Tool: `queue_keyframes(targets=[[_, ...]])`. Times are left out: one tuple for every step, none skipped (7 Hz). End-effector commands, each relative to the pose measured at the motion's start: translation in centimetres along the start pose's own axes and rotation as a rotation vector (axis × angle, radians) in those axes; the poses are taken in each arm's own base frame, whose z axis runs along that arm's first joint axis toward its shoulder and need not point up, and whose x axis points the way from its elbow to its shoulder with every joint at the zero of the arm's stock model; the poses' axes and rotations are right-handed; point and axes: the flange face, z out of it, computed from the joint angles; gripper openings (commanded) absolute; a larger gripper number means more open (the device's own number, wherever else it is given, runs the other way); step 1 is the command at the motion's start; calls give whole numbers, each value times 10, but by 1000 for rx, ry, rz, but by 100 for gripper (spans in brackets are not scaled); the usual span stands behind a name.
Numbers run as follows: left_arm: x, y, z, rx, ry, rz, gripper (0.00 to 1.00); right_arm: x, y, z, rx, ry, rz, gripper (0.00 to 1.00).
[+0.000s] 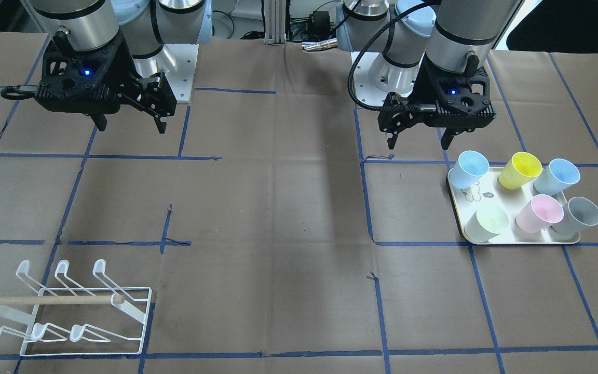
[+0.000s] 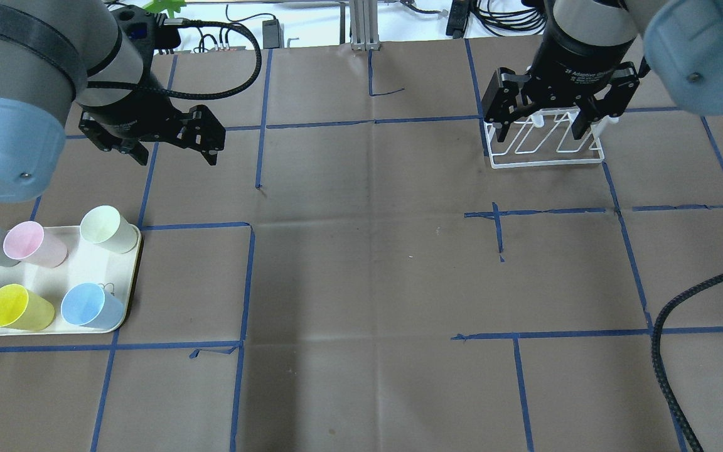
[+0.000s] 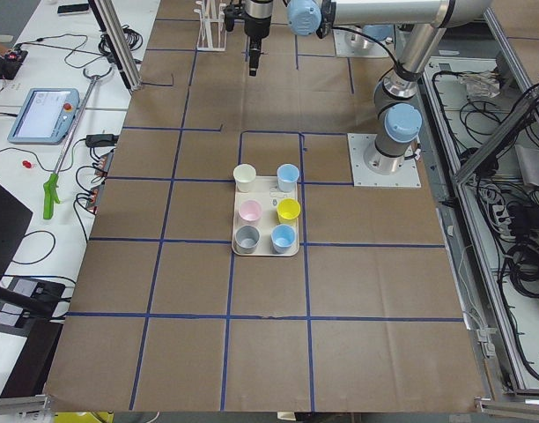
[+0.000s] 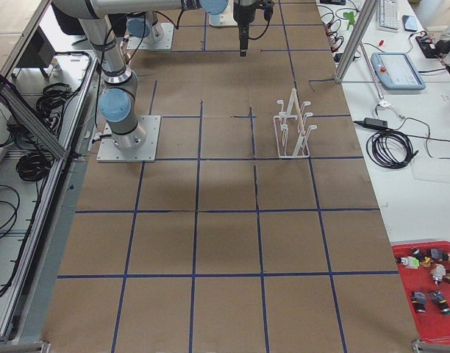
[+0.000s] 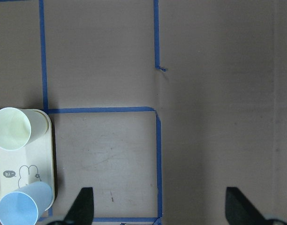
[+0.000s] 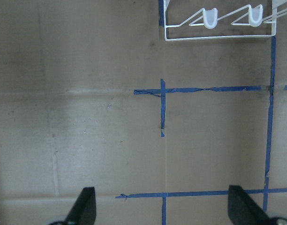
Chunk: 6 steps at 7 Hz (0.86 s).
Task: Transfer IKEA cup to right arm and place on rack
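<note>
Several pastel IKEA cups stand on a cream tray (image 1: 522, 239), among them a light blue cup (image 1: 473, 169), a yellow cup (image 1: 521, 170) and a pink cup (image 1: 539, 214). My left gripper (image 1: 417, 140) hangs open and empty above the table just beside the tray (image 2: 79, 263). In the left wrist view its fingertips (image 5: 82, 206) stand wide apart, with a cream cup (image 5: 12, 129) at the left edge. My right gripper (image 2: 542, 135) is open and empty, high over the table, short of the white wire rack (image 2: 546, 164). The rack (image 1: 44, 299) is bare.
Brown paper with blue tape lines covers the table. The rack (image 4: 291, 132) stands near the table's far edge on the robot's right. The right wrist view shows its near prongs (image 6: 210, 18). A braided black cable (image 2: 669, 351) crosses the lower right.
</note>
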Motion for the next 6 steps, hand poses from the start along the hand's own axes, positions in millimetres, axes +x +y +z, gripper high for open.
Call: queue_keyframes(targets=[[-62,-10,9,-16,-6,-89,100,0,0,0,0,0,0,100],[-108,-16,18,-35,-12,-80,100,0,0,1,-2,0,0,100],[-156,-15,24,-50,-17,-79,100,0,0,1,-2,0,0,100],[-197,-7,32,-66,-11,-57,100,0,0,1,-2,0,2,100],[-218,2,43,-85,-3,-81,100,0,0,0,1,-2,0,100],[-217,3,43,-83,-2,-83,100,0,0,0,1,-2,2,100]])
